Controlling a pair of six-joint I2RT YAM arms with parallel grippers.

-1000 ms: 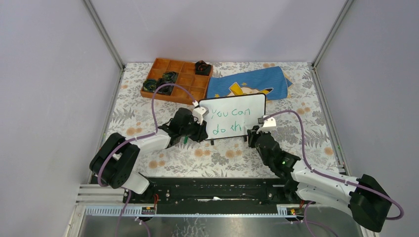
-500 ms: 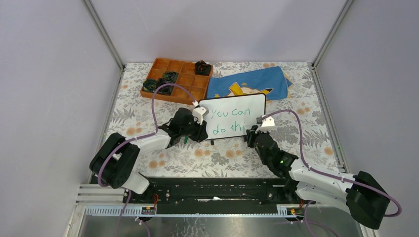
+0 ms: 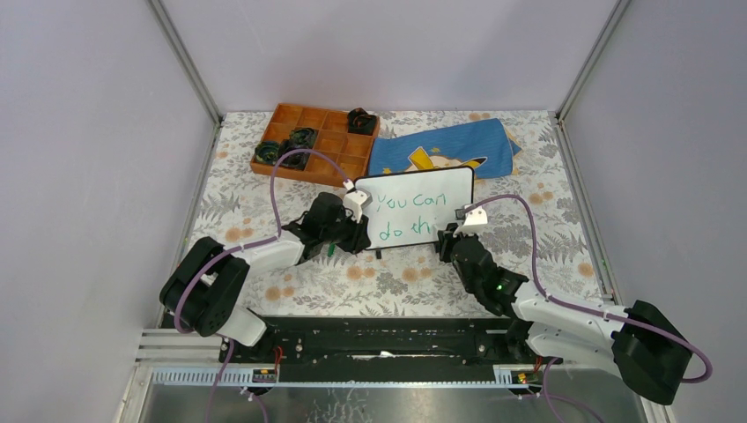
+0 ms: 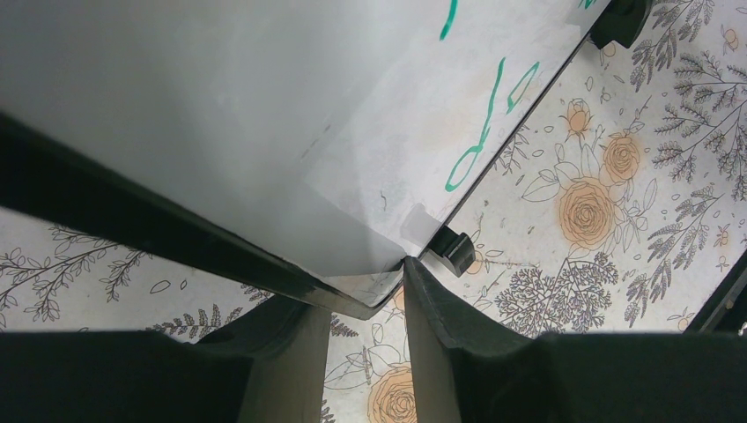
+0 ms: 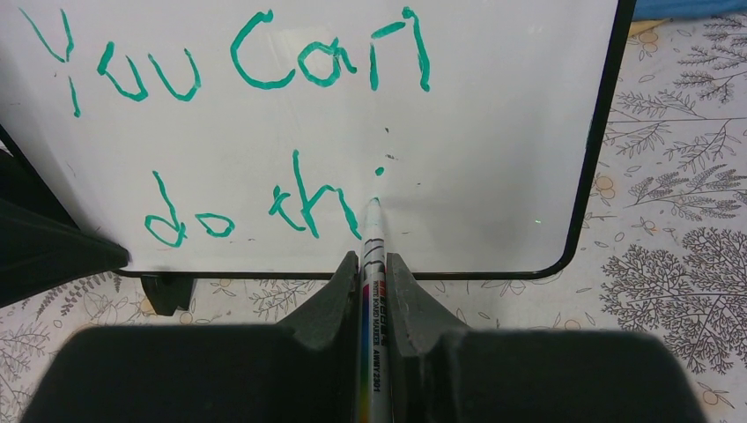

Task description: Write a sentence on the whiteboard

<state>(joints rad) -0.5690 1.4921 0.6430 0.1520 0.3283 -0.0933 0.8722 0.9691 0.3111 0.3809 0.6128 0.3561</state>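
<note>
The right pincer (image 5: 372, 269) is clamped on a marker (image 5: 373, 231), whose tip touches the whiteboard (image 5: 493, 132) straight ahead of the fingers, under a small green dot. To the pincer's left runs the sentence (image 5: 236, 55), so far "You can" above and "do th" below, with the tip just right of the "h". To its right, blank white stretches to the board's black frame. The bottom frame edge lies close under the tip, just ahead of the fingertips. Past the right frame edge there is bare flowered table (image 5: 669, 264).

The left pincer (image 4: 361, 295) is closed on the board's lower left corner, with the black frame caught between its two fingers. A small black foot (image 4: 454, 251) stands on the table just beyond its right finger, and open tabletop spreads to that side.

The board stands upright between the two pincers. Behind it, well beyond both, lie a blue cloth (image 3: 440, 145) and an orange tray (image 3: 282, 119) near the far wall.

The right arm stretches low from its base, forward and leftward, with its wrist aimed at the board's face. The left arm folds up at its base, then its forearm runs low and rightward to the board's left edge.
</note>
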